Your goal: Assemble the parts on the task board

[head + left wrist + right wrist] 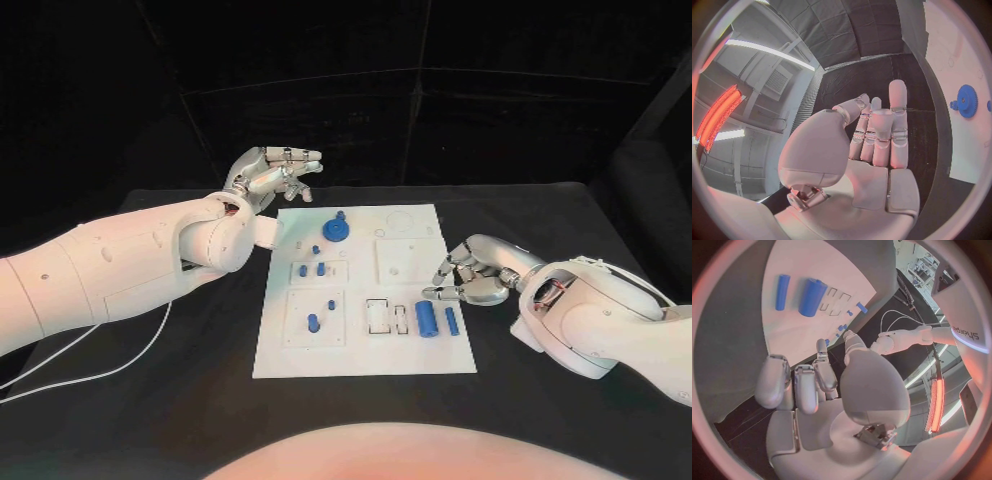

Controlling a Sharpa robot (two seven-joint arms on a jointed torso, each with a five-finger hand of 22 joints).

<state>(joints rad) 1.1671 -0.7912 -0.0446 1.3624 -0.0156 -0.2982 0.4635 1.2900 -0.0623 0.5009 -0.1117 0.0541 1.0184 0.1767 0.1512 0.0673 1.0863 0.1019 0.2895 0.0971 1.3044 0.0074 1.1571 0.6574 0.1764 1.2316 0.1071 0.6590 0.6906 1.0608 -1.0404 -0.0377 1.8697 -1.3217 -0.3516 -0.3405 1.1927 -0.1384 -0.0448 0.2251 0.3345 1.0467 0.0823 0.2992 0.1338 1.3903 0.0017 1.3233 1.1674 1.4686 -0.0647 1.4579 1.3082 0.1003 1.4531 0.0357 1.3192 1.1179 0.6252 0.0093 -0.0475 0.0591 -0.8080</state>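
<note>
Black table [130, 400] under dark drapes; white task board [364, 340] at its centre.

Head view. Item one, left hand [274, 175]: it hovers off the board's far left corner, most fingers loosely curled, nothing held that I can see. Item two, right hand [469, 275]: it sits at the board's right edge, fingers curled down, fingertips just beside the large blue cylinder [427, 318]; I cannot tell whether anything is pinched. Item three, slim blue rod [451, 320]: lies alongside the cylinder, nearer the edge. Item four, blue gear [338, 229]: stands on the far part of the board. Item five, small blue pieces [312, 268]: set in the left-hand column of recesses. Item six, empty rectangular slots [378, 315]: just left of the cylinder.

My judgement: the step in hand is picking up the cylinder or rod with the right hand. To do it well I would open the fingers first, come down across the piece's width, and keep clear of its neighbour, since round pieces roll.

Left wrist view. Left hand [873, 145]: one finger straight, the others bent, palm bare, empty. Gear [966, 100] shows well apart, on the white board.

Right wrist view. Right hand [817, 385]: fingers bent in, close together, no part seen between them. Cylinder [812, 297] is thick, smooth, deep blue; rod [782, 291] thinner, paler, parallel beside it, not touching.
</note>
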